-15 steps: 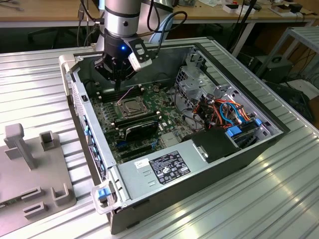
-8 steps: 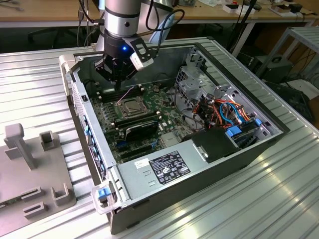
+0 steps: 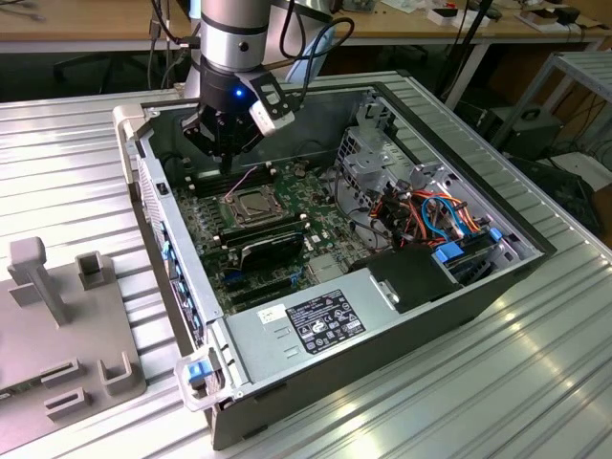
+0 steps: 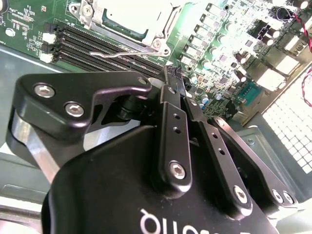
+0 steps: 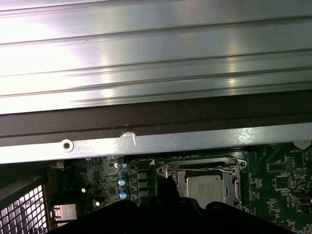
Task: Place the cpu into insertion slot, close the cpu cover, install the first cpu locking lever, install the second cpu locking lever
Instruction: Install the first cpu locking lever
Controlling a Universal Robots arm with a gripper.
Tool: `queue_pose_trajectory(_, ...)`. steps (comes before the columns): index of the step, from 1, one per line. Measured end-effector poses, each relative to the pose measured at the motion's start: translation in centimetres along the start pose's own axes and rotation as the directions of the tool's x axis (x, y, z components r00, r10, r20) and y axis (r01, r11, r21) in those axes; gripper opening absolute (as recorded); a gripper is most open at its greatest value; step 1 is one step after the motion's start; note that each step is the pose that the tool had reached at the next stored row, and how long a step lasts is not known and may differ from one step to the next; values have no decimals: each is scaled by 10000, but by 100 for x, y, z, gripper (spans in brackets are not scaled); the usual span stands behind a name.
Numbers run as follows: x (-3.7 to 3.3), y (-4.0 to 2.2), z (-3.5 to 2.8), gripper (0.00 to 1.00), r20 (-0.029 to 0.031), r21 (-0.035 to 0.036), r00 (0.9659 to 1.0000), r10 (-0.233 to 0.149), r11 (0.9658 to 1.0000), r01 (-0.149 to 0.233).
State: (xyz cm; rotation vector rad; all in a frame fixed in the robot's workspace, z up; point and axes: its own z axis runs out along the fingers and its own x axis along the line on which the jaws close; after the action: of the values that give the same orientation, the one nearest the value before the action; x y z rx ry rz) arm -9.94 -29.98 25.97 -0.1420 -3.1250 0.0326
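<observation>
We see the cpu [image 5: 204,187] already lying in the slot [image 3: 248,206]; its grey metal top shows through the window of the cover [image 5: 201,171], which seems to be down over it. So the first two steps look done, as far as we can judge.

In the first wrist view a thin wire lever [image 5: 200,170] runs across the far side of the cover, and in the second wrist view another lever [image 4: 113,55] stands free beside the memory slots [image 4: 92,41], not tucked under a hook. We think at least one lever is not yet locked, but we cannot tell this for sure.

In the exterior view the claw [image 3: 225,164] hangs over the open computer case [image 3: 421,316], at about 11 o'clock from the slot and just above the board [image 3: 316,239]. In the second wrist view its fingers [image 4: 171,119] lie close together with nothing between them, so we judge it clenched and carrying nothing. The case stands on a ribbed metal worktop [image 3: 535,382].
</observation>
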Motion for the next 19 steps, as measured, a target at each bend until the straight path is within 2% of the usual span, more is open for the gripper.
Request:
queue_pose_trajectory(5, -39, 4, 21, 11, 7, 6, 10000, -38, 10000, 38)
queue_pose_trajectory(11, -196, 23, 86, 11, 57, 113, 9998, -214, 9997, 213)
queue_pose_trajectory(12, -227, 28, 99, 11, 88, 116, 9996, -250, 9996, 249)
queue_pose_trajectory(17, -244, 33, 136, 11, 153, 133, 9967, -799, 9967, 797)
queue_pose_trajectory(19, -288, 41, 147, 11, 155, 135, 9965, -825, 9965, 823)
